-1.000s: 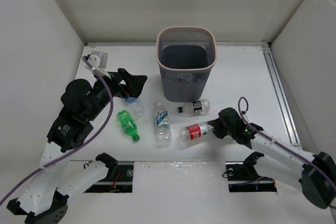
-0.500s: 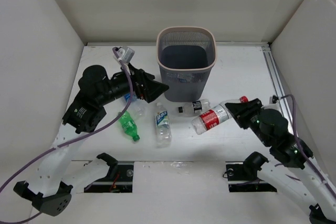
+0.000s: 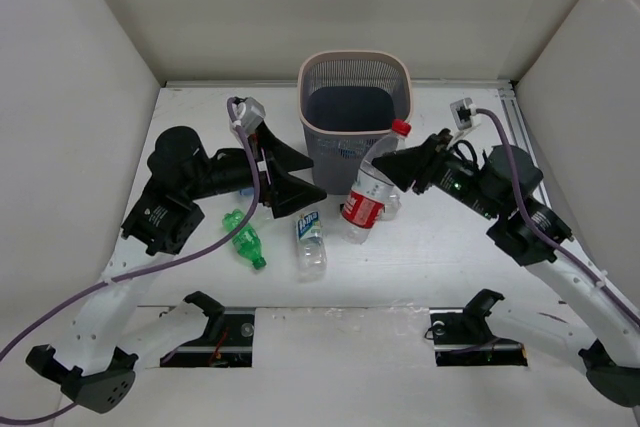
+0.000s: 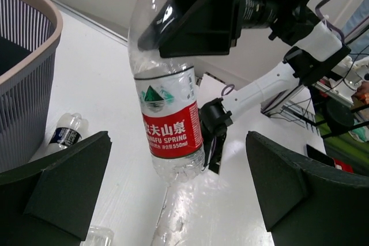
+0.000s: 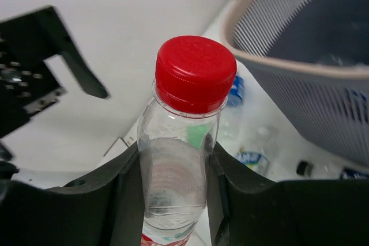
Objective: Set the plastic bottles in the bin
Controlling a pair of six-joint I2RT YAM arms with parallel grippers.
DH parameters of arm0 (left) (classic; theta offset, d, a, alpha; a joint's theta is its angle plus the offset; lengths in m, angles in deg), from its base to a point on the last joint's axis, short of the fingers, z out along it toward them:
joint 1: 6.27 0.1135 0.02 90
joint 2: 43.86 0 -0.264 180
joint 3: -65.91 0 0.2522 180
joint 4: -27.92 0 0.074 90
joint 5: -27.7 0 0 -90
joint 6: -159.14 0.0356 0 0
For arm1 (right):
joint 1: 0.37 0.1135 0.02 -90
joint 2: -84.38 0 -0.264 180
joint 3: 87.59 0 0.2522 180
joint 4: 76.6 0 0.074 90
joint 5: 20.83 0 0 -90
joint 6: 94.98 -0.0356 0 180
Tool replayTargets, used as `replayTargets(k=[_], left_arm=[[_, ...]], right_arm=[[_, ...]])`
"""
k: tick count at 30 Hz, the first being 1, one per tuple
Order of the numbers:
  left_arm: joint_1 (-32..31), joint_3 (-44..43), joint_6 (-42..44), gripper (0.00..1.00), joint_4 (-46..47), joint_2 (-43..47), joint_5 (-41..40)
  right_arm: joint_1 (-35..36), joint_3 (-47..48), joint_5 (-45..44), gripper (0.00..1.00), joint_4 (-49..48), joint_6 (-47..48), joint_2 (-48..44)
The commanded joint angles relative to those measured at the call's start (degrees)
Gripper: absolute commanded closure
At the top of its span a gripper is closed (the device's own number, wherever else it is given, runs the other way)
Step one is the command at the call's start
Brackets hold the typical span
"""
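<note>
My right gripper (image 3: pixel 397 161) is shut on the neck of a clear bottle with a red label (image 3: pixel 361 210) and red cap, holding it nearly upright just in front of the bin (image 3: pixel 354 56). The right wrist view shows my fingers (image 5: pixel 122 197) clamping this bottle (image 5: pixel 180 159) below the cap. My left gripper (image 3: pixel 292 173) is open and empty, facing the held bottle (image 4: pixel 170 133). On the table lie a green bottle (image 3: pixel 243 238), a white-blue label bottle (image 3: pixel 310 239) and a black-label bottle (image 4: pixel 67 134). A blue-capped bottle (image 5: pixel 236 88) lies behind them.
The bin's mesh wall (image 4: pixel 23 102) stands close on the left of the left wrist view. White walls enclose the table on three sides. A metal rail (image 3: pixel 528 172) runs along the table's right edge.
My right gripper has lifted the red-label bottle off the table and swung it upright toward the bin. My left gripper has moved right, to the bin's front left.
</note>
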Motion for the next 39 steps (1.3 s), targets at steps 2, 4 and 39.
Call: replayTargets(k=[2, 4, 39], left_arm=[[0.18, 1.29, 1.94, 0.00, 0.06, -0.77, 2.06], [0.18, 1.99, 1.94, 0.00, 1.97, -1.38, 4.51], [0.18, -26.28, 1.13, 0.97, 12.79, -29.21, -31.32]], right_arm=[[1.05, 4.47, 10.43, 1.00, -15.39, 4.17, 3.72], [1.76, 4.99, 11.75, 1.00, -18.29, 3.46, 4.70], [8.79, 6.67, -29.89, 0.00, -1.09, 4.69, -3.55]])
